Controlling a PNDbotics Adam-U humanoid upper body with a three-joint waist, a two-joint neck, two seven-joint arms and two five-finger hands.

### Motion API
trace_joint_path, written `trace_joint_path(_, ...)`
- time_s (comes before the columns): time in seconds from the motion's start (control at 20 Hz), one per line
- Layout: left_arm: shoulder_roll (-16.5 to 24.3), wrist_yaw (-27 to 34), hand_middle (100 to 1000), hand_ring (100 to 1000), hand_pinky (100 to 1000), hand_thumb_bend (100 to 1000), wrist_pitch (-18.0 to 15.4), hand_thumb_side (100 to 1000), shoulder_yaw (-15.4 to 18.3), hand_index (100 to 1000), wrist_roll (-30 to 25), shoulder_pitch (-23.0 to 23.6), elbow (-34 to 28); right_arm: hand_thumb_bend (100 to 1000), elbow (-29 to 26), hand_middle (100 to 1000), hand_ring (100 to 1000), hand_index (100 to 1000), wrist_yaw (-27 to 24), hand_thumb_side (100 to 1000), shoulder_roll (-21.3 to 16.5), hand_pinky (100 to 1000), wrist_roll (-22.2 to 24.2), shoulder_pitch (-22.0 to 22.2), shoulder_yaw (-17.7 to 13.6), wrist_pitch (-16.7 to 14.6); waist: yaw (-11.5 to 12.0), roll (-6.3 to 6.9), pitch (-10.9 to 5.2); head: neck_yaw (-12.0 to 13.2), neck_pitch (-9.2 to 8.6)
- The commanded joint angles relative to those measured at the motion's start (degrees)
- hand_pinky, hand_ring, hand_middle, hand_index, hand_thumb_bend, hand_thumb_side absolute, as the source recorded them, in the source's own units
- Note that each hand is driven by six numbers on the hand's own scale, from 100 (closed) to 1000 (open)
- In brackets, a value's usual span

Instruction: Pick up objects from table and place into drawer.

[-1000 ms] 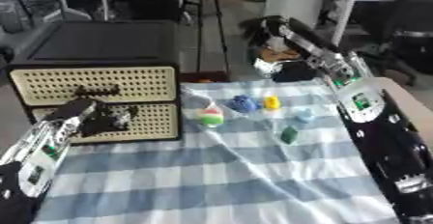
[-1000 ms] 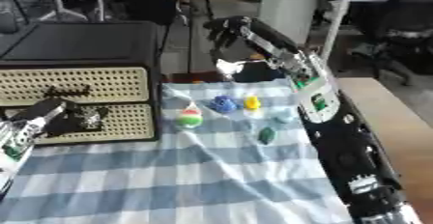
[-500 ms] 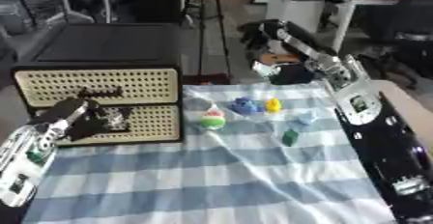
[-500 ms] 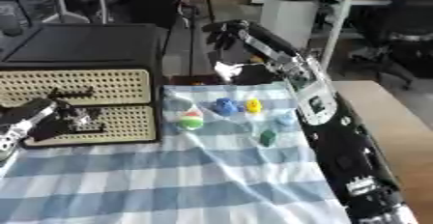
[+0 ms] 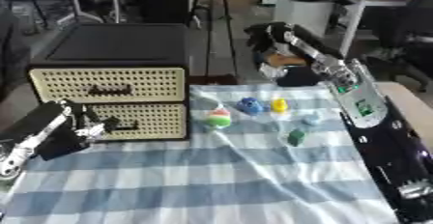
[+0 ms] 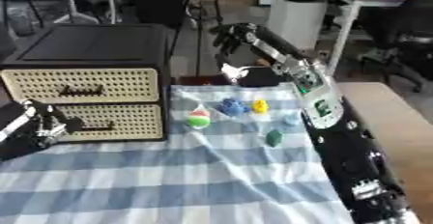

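A black drawer unit with two cream wicker drawer fronts stands at the table's left; both drawers look closed. My left hand is low in front of the lower drawer, just left of its dark handle; whether it touches the handle is unclear. On the checked cloth lie a green-white-red toy, a blue one, a yellow one, a pale blue one and a green one. My right hand hangs relaxed and empty, raised beyond the table's far edge.
My right arm runs along the cloth's right side from the lower right corner. Behind the table are a dark round object, a white bin, chairs and desk legs. The blue-white checked cloth is bare in front.
My left hand has risen slightly and sits a little higher against the lower drawer front. The whole picture has shifted a bit. The right arm and the toys have not moved.
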Motion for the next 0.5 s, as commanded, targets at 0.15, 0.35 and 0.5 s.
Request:
trace_joint_path(0.15, 4.28, 2.36, 276, 156, 309, 491, 5.73, 1000, 3.81, 666, -5.34, 5.40, -20.80, 100, -3.75, 686, 671, 915, -2.88, 482, -2.98, 643, -0.04, 0.88, -0.64, 0.74, 0.25, 0.32, -1.03, -0.20, 0.98)
trace_joint_path(0.35, 4.18, 4.20, 202, 100, 288, 509, 5.89, 1000, 5.17, 670, -5.68, 7.65, -22.60, 100, -5.52, 684, 669, 915, -4.60, 479, -4.09, 642, 0.26, 2.54, -0.52, 0.91, 0.37, 0.29, -1.31, -0.29, 1.33)
trace_joint_path(0.5, 3.91, 5.22, 161, 100, 274, 523, 5.15, 1000, 5.77, 675, -4.99, 8.60, -22.69, 100, -6.80, 680, 667, 915, -5.72, 482, -4.86, 640, 0.39, 3.75, -0.50, 1.06, 0.45, 0.34, -1.39, -0.16, 1.35)
